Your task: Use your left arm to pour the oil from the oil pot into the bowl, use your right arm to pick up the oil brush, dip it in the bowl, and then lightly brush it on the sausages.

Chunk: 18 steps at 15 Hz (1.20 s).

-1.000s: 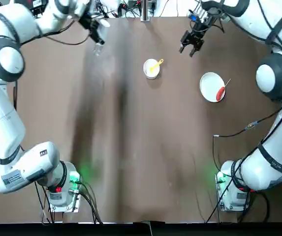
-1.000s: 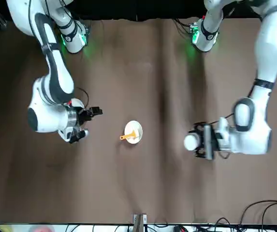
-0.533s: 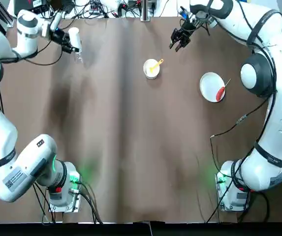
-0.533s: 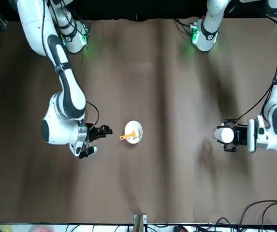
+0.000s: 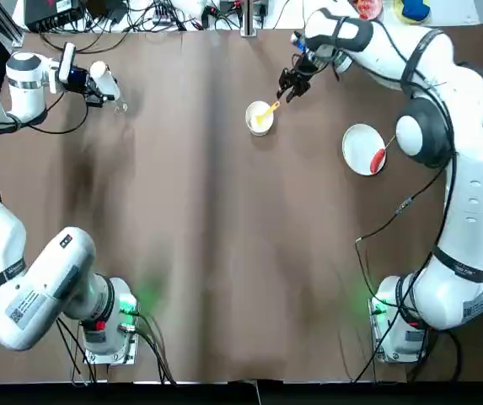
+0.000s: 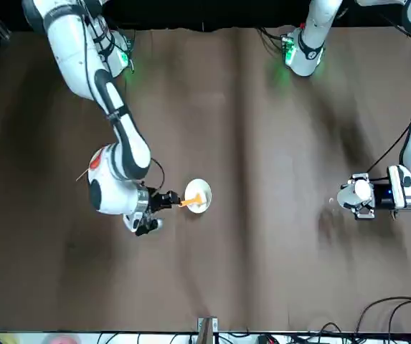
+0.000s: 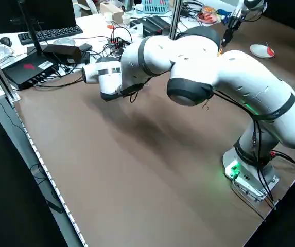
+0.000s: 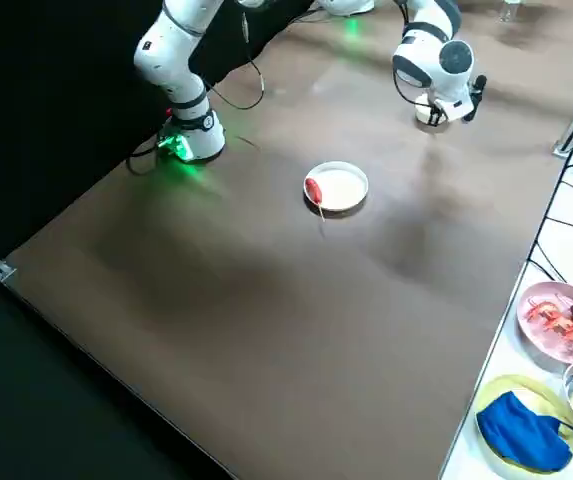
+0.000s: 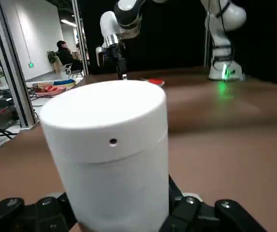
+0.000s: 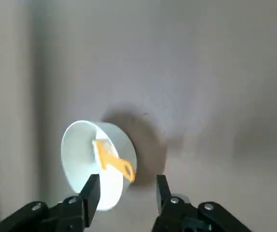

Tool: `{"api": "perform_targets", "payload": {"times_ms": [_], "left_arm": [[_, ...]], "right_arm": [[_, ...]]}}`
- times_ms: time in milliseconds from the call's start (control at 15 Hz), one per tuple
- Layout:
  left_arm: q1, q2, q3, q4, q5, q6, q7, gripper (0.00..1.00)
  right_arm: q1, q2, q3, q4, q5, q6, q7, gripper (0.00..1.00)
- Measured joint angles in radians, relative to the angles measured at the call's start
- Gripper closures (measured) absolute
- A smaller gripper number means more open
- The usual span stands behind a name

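Observation:
My left gripper (image 5: 92,83) is over the table's far left corner, shut on the white oil pot (image 5: 104,80). The pot's round white body (image 9: 110,159) fills the left wrist view. The small white bowl (image 5: 260,118) stands at the far middle with the yellow-orange oil brush (image 5: 268,110) lying in it. My right gripper (image 5: 289,86) hovers just beyond the bowl, open, its fingers (image 10: 90,192) on either side of the brush handle's (image 10: 115,163) end without touching it. To the bowl's right, the red sausage (image 5: 378,159) on its stick lies on the white plate (image 5: 359,145).
Cables, a keyboard and boxes (image 7: 49,49) crowd the desk past the far edge. Dishes of food and a blue cloth (image 8: 526,430) sit on a side surface at the right. A metal post (image 5: 247,17) stands at the far middle edge. A person sits far off in the room.
The left arm carried the oil pot farther left, away from the bowl. The right gripper came down and left, toward the brush handle at the bowl.

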Motion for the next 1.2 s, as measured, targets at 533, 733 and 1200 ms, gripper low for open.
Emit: {"api": "perform_targets", "payload": {"times_ms": [533, 733, 1200], "left_arm": [[-0.08, 0.0, 0.138, 0.029, 0.0, 0.044, 0.107, 0.39], [-0.087, 0.0, 0.157, 0.03, -0.001, 0.047, 0.107, 0.39], [-0.086, 0.0, 0.161, 0.035, -0.001, 0.052, -0.026, 0.03]], "right_arm": [[0.029, 0.044, 0.0, 0.017, 0.007, 0.05, 0.0, 0.51], [0.034, 0.051, 0.001, 0.018, 0.008, 0.05, 0.0, 0.58], [0.037, 0.058, 0.001, 0.018, 0.01, 0.053, 0.0, 0.66]]}}
